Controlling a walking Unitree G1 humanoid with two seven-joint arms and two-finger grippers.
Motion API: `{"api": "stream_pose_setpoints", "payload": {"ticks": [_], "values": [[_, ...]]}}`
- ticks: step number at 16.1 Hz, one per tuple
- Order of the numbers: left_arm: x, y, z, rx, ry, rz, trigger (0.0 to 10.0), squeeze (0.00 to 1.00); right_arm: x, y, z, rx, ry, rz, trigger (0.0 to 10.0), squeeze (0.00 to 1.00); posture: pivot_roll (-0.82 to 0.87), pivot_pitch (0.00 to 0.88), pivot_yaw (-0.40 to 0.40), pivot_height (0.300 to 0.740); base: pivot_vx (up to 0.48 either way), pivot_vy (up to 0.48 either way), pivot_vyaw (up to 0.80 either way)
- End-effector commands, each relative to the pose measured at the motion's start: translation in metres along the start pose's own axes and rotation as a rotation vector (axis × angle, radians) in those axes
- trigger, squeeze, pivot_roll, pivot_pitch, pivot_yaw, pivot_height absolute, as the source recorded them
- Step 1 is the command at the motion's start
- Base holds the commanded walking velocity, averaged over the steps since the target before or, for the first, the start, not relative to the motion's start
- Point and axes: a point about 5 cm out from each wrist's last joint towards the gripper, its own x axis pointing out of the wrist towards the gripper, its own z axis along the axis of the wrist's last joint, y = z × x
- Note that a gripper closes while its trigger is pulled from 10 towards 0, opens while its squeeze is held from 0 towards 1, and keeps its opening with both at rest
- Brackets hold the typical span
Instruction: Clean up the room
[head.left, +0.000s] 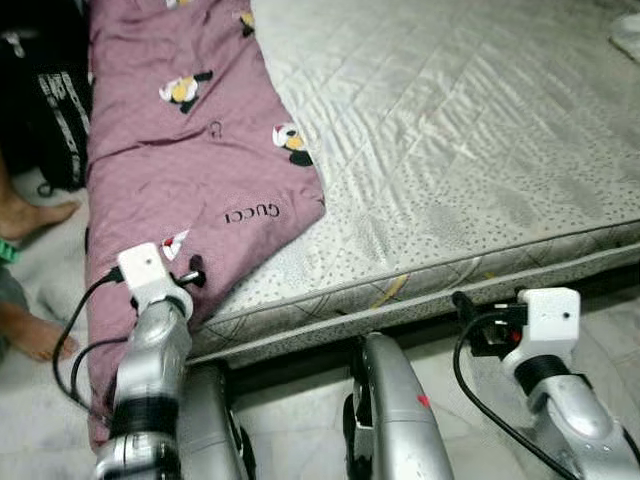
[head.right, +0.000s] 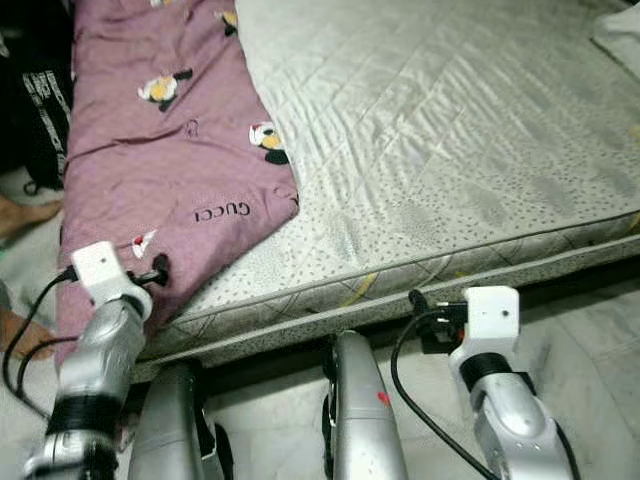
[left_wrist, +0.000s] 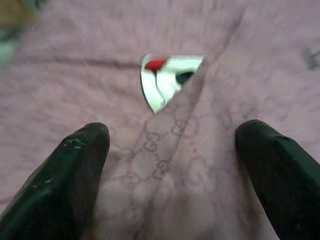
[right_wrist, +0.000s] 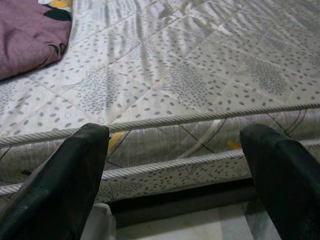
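Blanket (head.left: 190, 150), mauve with cartoon prints and a printed logo, lies along the left side of the mattress (head.left: 470, 150) and hangs over its near left corner toward the floor. Mattress is grey, quilted, bare to the right of the blanket.

Left gripper (left_wrist: 172, 165) is at the draped part near the corner, fingers (left_wrist: 75, 170) spread apart with blanket fabric and a fold ridge between them. Tips look pressed into or right against the cloth, but the wrist view is blurred, so contact is not certain. Nothing clamped.

Right gripper (right_wrist: 175, 170) sits low in front of the mattress's near edge, fingers wide apart, holding nothing, pointed at the piped side seam.

A person's bare feet (head.left: 35, 215) are on the floor left of the bed, beside a dark bag (head.left: 55, 95).
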Motion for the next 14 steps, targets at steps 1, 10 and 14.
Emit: {"api": "stream_pose_setpoints", "payload": {"ticks": [1, 10, 14], "values": [[0.002, 0.002, -0.009, 0.036, 0.048, -0.004, 10.0, 0.0, -0.003, -0.002, 0.003, -0.002, 0.004, -0.008, 10.0, 0.0, -0.25, 0.237, -0.002, 0.551, 0.0, 0.0, 0.0], [-0.032, -0.11, -0.065, 0.661, 0.143, -0.801, 10.0, 0.0, 0.016, 0.031, 0.028, 0.112, -0.051, 0.273, 10.0, 0.0, -0.24, 0.189, 0.01, 0.551, 0.0, 0.0, 0.0], [-0.065, -0.136, -0.076, 0.777, 0.014, -1.101, 10.0, 0.0, 0.028, 0.03, 0.029, 0.124, -0.055, 0.254, 10.0, 0.0, -0.23, 0.171, 0.021, 0.551, 0.0, 0.0, 0.0]]}}
